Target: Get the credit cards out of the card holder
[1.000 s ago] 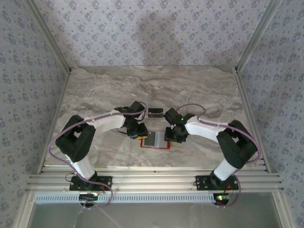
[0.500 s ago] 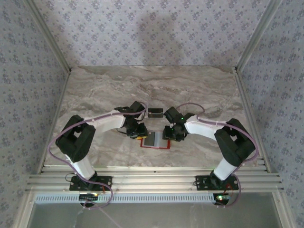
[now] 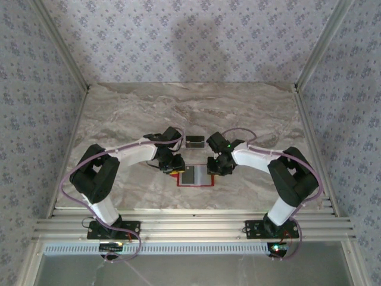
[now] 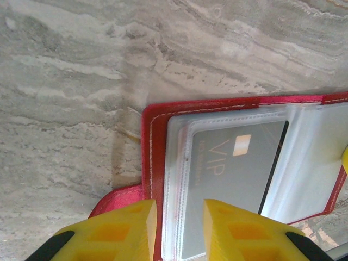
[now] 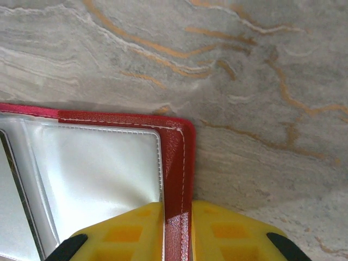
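The holder [image 3: 194,177] lies open and flat on the table [image 3: 119,113] between both arms. The right gripper [image 5: 177,231], fingers almost together, appears to pinch the right red border, likely to anchor the holder. The left gripper [image 4: 180,231], narrowly parted, straddles the left border beside the clear pocket. A grey card [image 4: 234,163] sits in that pocket, not yet extracted. Restraining the right edge should prevent sliding.
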